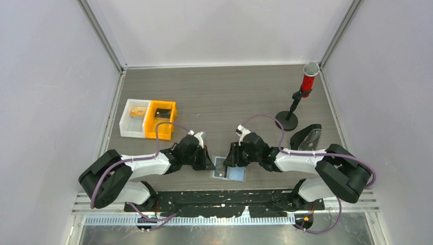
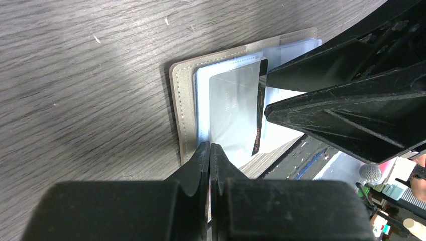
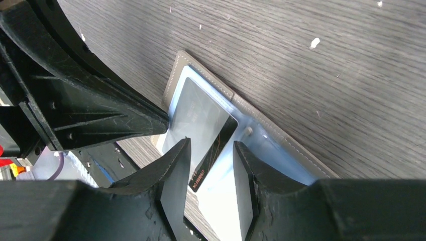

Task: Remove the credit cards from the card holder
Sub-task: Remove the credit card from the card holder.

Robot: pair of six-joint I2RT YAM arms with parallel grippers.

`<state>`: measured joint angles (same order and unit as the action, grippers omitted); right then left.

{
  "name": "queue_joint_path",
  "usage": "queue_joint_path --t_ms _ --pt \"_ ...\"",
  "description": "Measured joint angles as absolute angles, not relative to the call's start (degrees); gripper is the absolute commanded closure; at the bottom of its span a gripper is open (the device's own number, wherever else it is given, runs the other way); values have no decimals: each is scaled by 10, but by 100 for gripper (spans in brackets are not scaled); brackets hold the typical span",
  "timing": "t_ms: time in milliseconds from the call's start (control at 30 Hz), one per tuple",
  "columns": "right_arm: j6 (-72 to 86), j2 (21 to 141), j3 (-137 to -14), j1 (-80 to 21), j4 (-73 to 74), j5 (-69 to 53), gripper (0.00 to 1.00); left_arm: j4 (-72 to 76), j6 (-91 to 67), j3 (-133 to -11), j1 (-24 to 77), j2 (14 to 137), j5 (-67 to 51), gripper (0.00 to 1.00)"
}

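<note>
The card holder (image 1: 220,167) lies open on the table near the front edge, with a grey stitched rim (image 2: 182,100) and clear sleeves (image 3: 261,145). A pale silvery-blue credit card (image 2: 233,108) with a black stripe lies on it, partly out of a sleeve (image 3: 203,120). A light blue sheet (image 1: 238,174) shows beside it; I cannot tell if it is a card. My left gripper (image 2: 209,148) is shut, its tips at the holder's near sleeve edge. My right gripper (image 3: 211,146) is open, and its fingers straddle the card's black-striped end.
A white bin (image 1: 134,118) and an orange bin (image 1: 160,120) stand at the back left. A red microphone on a black stand (image 1: 306,84) and a black wedge-shaped stand (image 1: 307,137) are at the right. The holder lies close to the table's front edge.
</note>
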<state>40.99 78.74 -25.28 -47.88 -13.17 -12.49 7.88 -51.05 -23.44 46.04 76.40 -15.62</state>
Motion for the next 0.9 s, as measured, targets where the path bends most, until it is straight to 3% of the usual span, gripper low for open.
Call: queue_joint_path --t_ms 300,633,900 --pt "427 801 -253 -479 -148 -123 60 83 -521 -232 465 764 -151 100" --pt "429 801 -232 -471 -177 -118 94 97 -524 -235 470 779 -155 100" --pt "426 771 -214 -462 -198 -126 95 103 -526 -238 473 786 -156 100"
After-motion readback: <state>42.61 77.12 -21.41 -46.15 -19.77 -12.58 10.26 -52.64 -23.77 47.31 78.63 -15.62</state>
